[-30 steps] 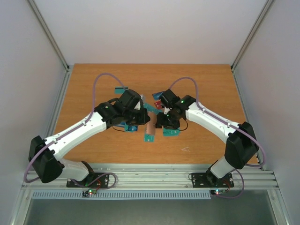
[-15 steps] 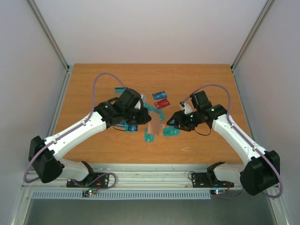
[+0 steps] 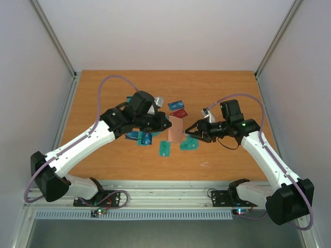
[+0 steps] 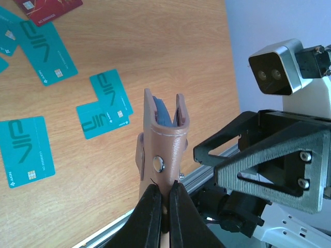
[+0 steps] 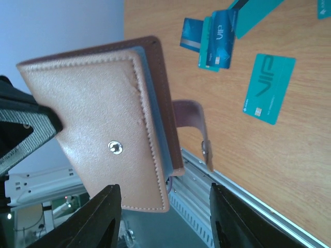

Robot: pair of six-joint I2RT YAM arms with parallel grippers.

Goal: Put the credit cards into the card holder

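- Between the closed jaws of the left gripper (image 4: 164,194) sat the card holder (image 4: 164,139), pinched by its bottom, mouth outward, seemingly for loading.
- Facing it, the right gripper (image 3: 190,131) gaped empty; credit cards (image 4: 44,49) lay below.

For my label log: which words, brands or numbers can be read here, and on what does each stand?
"VIP": large letters on the teal cards.
Small print on the same cards: too small to read.
Red card: print blurred, unreadable.
Card holder: no text.
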